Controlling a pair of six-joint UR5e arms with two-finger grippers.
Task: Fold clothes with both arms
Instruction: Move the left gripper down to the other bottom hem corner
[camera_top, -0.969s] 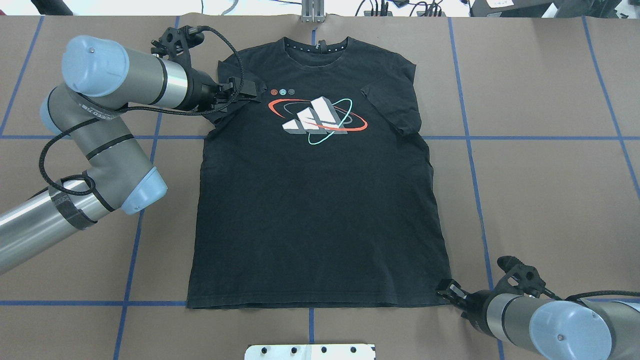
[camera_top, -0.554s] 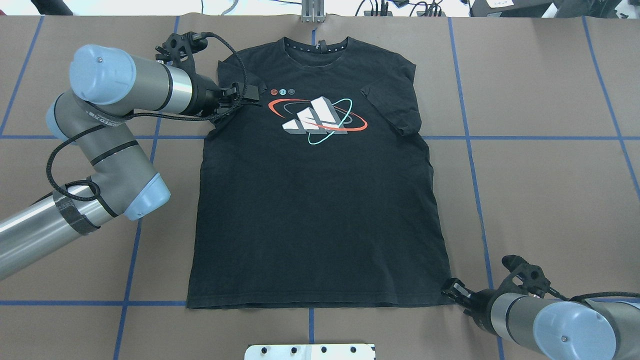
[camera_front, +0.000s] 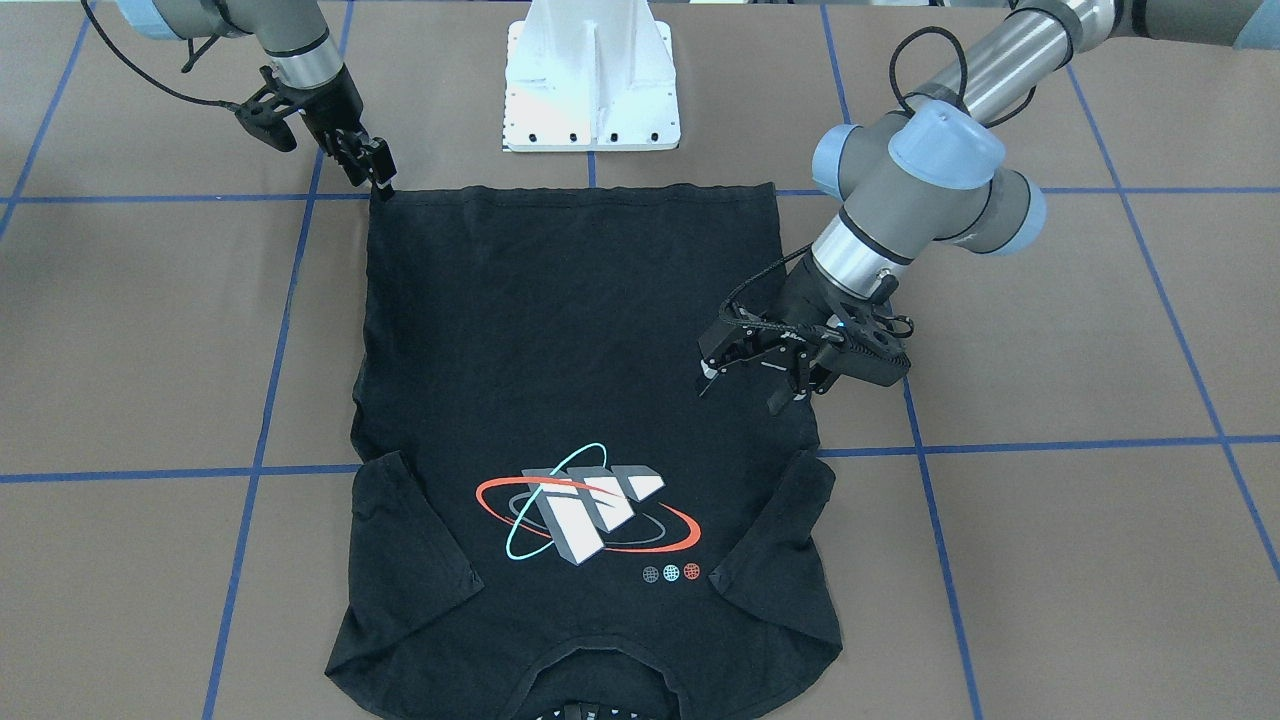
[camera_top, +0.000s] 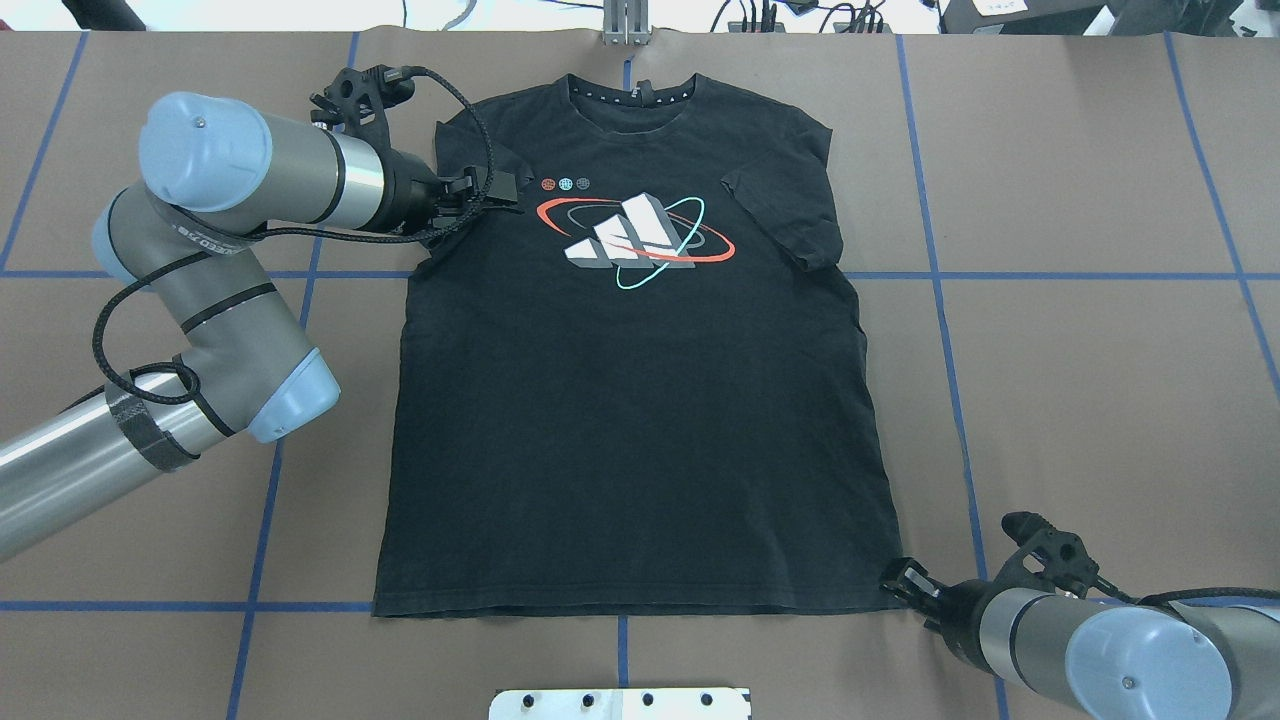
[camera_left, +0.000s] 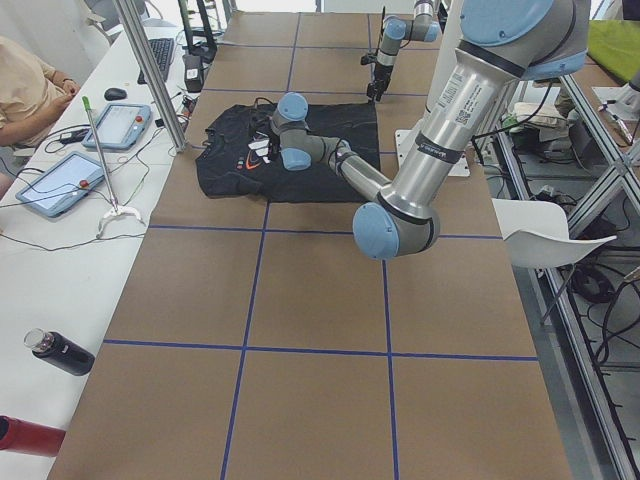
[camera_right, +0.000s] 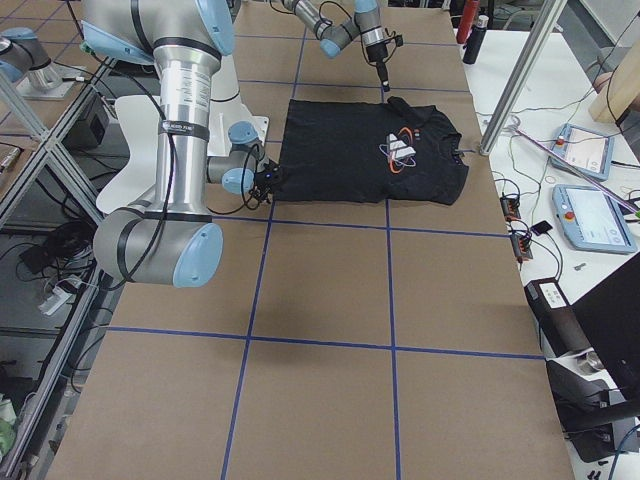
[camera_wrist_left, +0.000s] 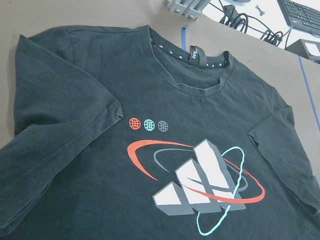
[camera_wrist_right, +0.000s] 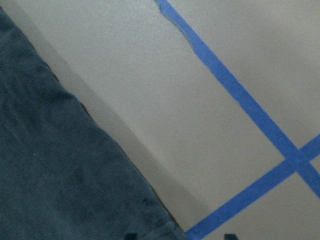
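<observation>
Nearest you, the T-shirt (camera_top: 640, 400) lies flat, logo up, on the table (camera_top: 1080, 380), your right gripper (camera_front: 378, 178) part open at its hem corner, your left gripper (camera_front: 745, 385) spread open over its far sleeve.

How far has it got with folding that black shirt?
Barely started. The T-shirt lies spread flat, logo up, with no body fold visible. The right gripper is at a hem corner; the left gripper hovers over the sleeve side. All the folds remain.
</observation>
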